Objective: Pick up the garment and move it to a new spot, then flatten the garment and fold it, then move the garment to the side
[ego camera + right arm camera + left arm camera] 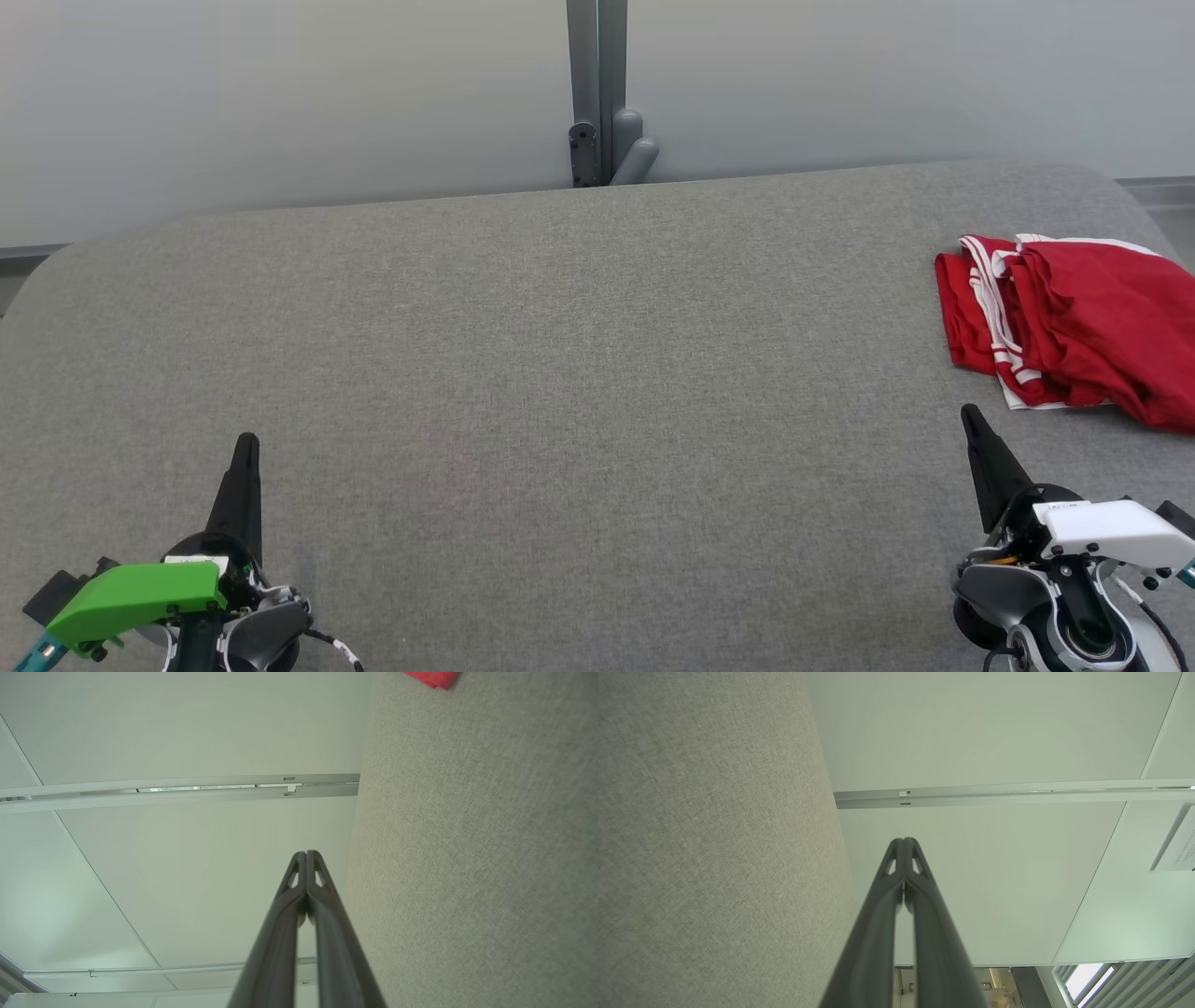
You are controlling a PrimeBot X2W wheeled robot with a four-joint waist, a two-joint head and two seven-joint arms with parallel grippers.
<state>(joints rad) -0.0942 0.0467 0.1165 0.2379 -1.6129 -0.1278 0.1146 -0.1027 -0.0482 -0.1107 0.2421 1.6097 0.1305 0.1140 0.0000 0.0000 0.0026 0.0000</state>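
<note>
Right gripper [971, 413] nearest the red garment [1083, 322]

It and the left gripper [246, 439] are closed, empty. The garment lies bunched at the desk's [579, 373] right edge, just ahead of the right gripper, well apart from the left.

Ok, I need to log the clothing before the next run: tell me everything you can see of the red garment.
The red garment looks like soft fabric, with white stripe trim along some edges. It lies bunched in loose, rumpled folds at the right side of the grey cloth-covered table, partly cut off by the head view's right edge. Only the table touches it. The shut right tool sits apart from it, nearer the robot.
</note>
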